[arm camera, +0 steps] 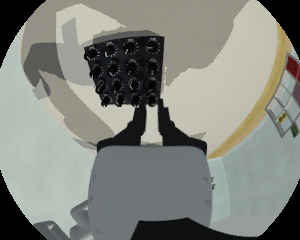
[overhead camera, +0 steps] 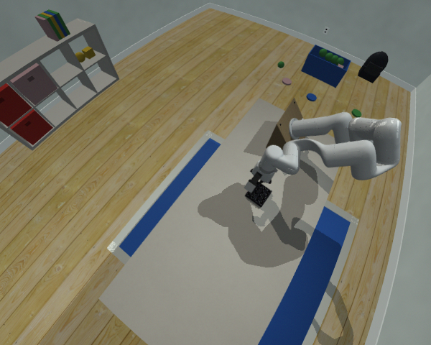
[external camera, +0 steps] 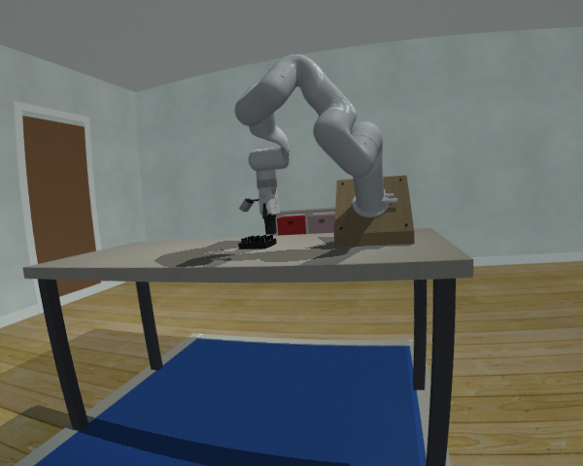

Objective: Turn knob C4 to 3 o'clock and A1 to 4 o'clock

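Gripper [arm camera: 150, 108]: fingers nearly together, a thin gap between them, pinching nothing, tips at the knob box's near edge | knob box [arm camera: 129, 72]: just below and ahead, standing on the surface [external camera: 291, 263]; knob lines and names too small to read | bare surface on all sides | blue bin [overhead camera: 325, 65]: far behind, holding green balls.

You are looking into a furnished room of a home, a playroom or living room by its contents. A plank wood floor [overhead camera: 141, 111] runs to pale grey-green walls with white skirting, and a brown door [external camera: 58, 200] stands in a white frame. A cube shelf [overhead camera: 48, 77] holds red fabric bins and books, and a blue bin [overhead camera: 325, 65] of green balls sits beside scattered toys.
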Robot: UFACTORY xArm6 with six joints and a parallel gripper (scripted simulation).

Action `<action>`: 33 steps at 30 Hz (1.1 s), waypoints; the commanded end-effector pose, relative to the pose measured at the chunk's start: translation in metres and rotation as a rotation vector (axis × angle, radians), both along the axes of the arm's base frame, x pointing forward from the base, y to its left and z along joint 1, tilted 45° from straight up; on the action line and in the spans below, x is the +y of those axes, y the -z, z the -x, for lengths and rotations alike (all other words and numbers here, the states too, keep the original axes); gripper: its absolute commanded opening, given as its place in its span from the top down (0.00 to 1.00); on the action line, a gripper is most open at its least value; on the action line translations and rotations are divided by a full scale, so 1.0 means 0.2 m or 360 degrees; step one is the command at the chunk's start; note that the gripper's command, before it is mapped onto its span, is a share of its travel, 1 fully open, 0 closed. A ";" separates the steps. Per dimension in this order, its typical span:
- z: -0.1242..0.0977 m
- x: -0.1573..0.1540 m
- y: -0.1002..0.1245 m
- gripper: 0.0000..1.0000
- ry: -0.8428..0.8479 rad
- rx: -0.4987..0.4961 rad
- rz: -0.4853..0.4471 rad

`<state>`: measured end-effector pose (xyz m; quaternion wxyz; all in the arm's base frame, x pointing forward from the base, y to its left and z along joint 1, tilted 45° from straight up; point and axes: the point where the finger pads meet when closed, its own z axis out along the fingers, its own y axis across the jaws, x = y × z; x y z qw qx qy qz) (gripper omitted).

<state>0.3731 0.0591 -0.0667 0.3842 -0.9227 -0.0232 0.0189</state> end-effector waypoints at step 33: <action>0.00 0.04 0.04 0.81 0.0002 -0.0004 0.0002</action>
